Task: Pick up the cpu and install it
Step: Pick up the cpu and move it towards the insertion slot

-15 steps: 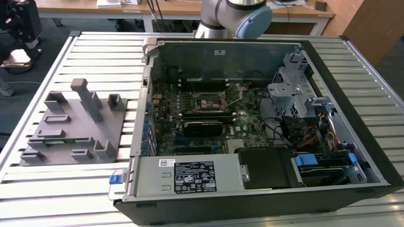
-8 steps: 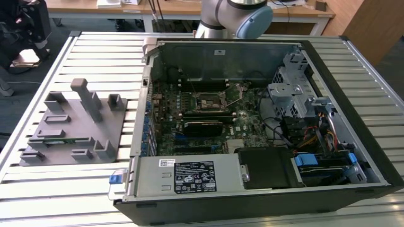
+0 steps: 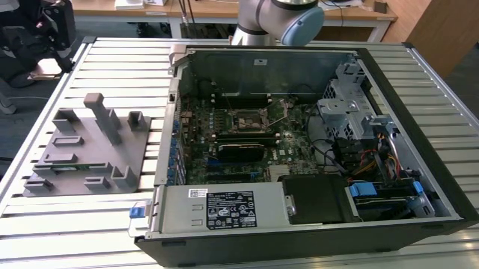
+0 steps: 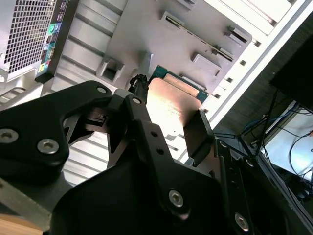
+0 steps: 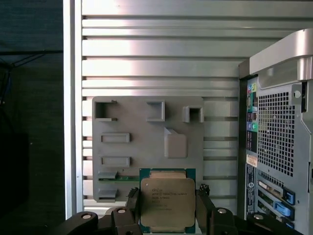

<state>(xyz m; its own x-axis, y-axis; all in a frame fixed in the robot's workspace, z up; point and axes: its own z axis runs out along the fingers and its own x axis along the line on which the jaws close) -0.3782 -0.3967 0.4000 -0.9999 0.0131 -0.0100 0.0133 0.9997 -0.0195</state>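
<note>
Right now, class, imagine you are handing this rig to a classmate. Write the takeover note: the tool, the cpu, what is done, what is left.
Tool: shut on the cpu, with a finger on each of two opposite edges, seen in both wrist views.
Cpu: metal top faces the first wrist camera. It is held off the grey parts tray, outside the open computer case.
Done: the pickup.
Left: the install. The cpu is not yet at the motherboard inside the case.
</note>
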